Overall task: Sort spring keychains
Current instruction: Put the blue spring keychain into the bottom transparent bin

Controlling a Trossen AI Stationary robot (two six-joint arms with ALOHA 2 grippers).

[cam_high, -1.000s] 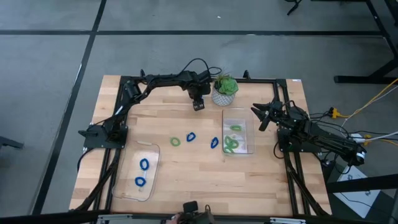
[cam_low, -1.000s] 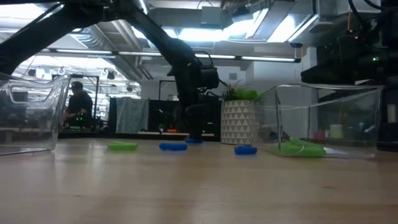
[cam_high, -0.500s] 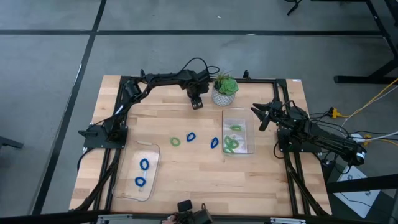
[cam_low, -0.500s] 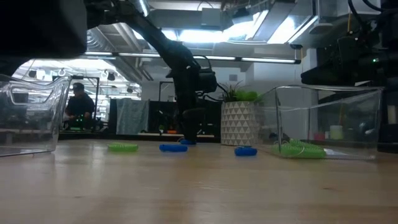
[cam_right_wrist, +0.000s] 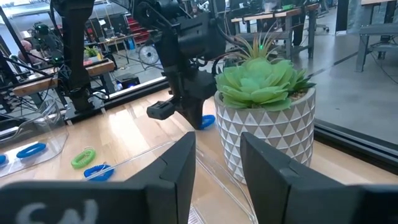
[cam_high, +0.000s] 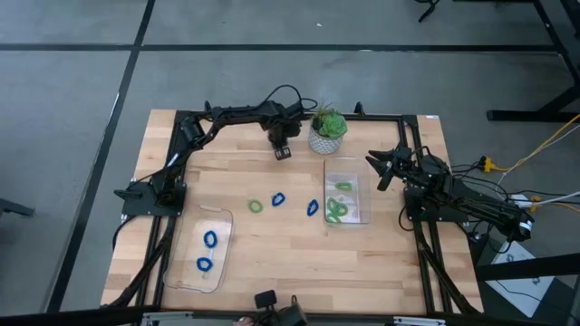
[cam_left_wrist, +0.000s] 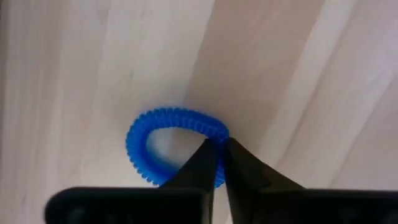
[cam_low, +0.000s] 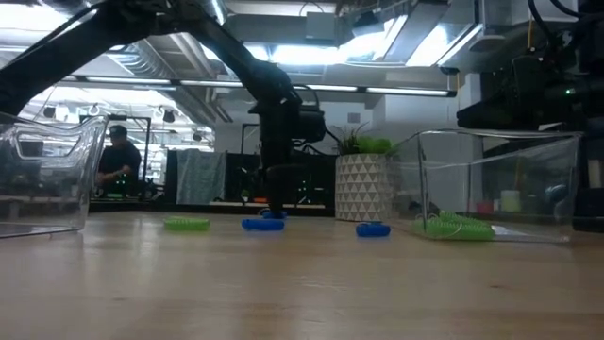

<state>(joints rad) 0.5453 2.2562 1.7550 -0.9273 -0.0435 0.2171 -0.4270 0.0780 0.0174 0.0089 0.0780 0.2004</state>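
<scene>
Left gripper [cam_high: 283,153] is at 12 o'clock on the wooden table [cam_high: 272,244], just at 9 o'clock of the potted plant [cam_high: 327,130]. Its fingers [cam_left_wrist: 202,168] are pinched nearly together on the rim of a blue keychain [cam_left_wrist: 171,144] lying flat on the wood; the coil sits squeezed between the tips, keychain not lifted. In the right wrist view the same gripper [cam_right_wrist: 200,122] stands low over that blue keychain [cam_right_wrist: 208,121], right beside the plant's white pot [cam_right_wrist: 268,140].

Right gripper [cam_high: 381,168] waits at 3 o'clock, just off the clear tray [cam_high: 347,191], jaws partly apart, nothing between the fingers [cam_right_wrist: 171,171].

Loose keychains mid-table: a green one [cam_high: 256,206], a blue one [cam_high: 278,199], another blue [cam_high: 313,209], in a row running 9 to 3 o'clock, all apart from each other. Low view shows them lying flat: green [cam_low: 187,224], blue [cam_low: 262,224], blue [cam_low: 373,229].

The clear tray at 3 o'clock holds green keychains [cam_high: 339,208], several bunched at its 6 o'clock end and one more [cam_high: 343,186] nearer 12. A second clear tray [cam_high: 217,221] at 7 o'clock holds two blue keychains [cam_high: 210,239], [cam_high: 204,264].

A person [cam_low: 119,151] shows in the room behind the table, far back.
</scene>
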